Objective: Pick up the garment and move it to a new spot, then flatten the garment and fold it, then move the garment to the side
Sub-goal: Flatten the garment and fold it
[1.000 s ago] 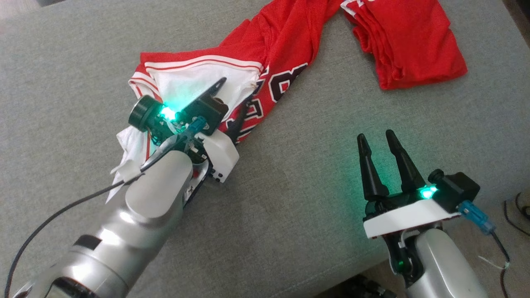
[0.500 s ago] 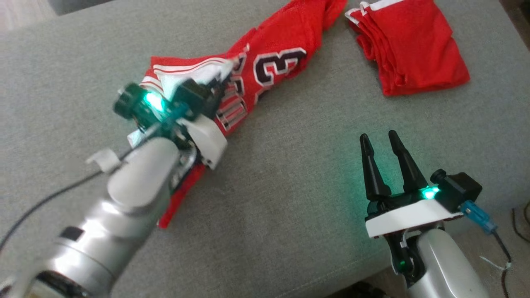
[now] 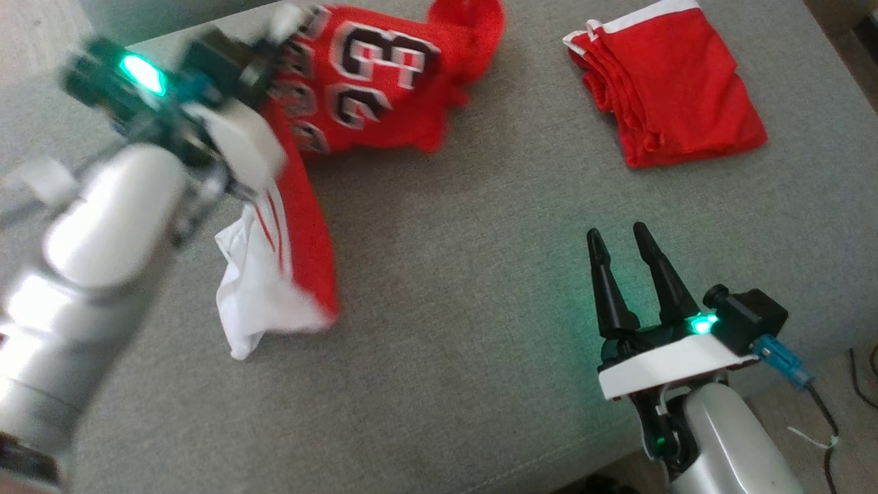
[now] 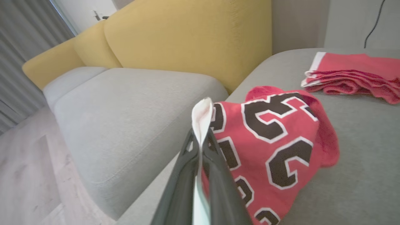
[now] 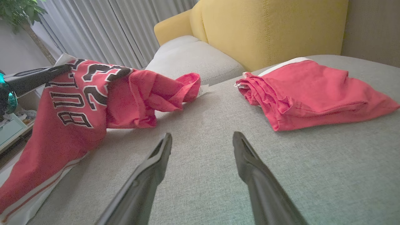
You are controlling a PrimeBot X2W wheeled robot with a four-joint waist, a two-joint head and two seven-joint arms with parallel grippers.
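We note left tool (image 4: 200,137) clamped on the red jersey (image 4: 275,140) at its white edge, blurred in head view; lettering partly folded away; right tool (image 3: 617,232) gapes, empty.

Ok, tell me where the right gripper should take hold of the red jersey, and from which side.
Grip the loose hanging corner of the jersey, probably coming in from the robot's right, across the cushion. The left gripper is shut on the white edge up top, so that lower end droops free with a thin edge facing the open right gripper.
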